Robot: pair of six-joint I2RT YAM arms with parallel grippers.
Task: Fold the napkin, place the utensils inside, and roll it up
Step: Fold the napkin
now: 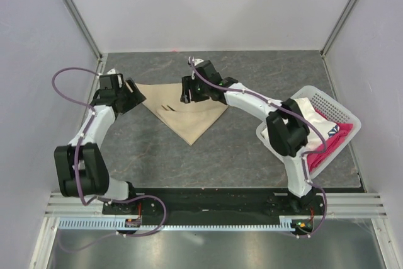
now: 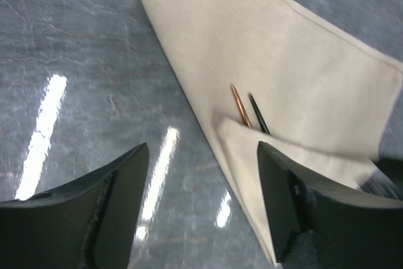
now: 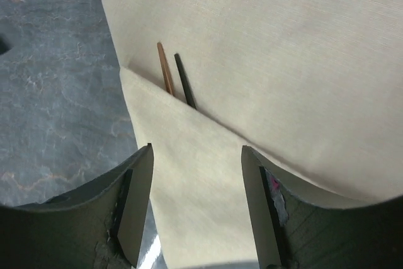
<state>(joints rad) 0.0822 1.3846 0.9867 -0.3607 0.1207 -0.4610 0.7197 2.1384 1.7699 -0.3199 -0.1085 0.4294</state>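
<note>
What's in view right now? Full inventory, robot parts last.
napkin: one, beige, folded into a triangle, mid-table
utensils: two thin sticks, one copper-brown, one black, on the napkin, one end of each under a folded flap
basket: one, white, perforated, right side of the table
white cloth: one, white, in the basket
pink-red cloth: one, pink-red, in the basket beside the white one
table: one, dark grey, marbled
left gripper: one, black, open, at the napkin's left edge
right gripper: one, black, open, over the folded flap
</note>
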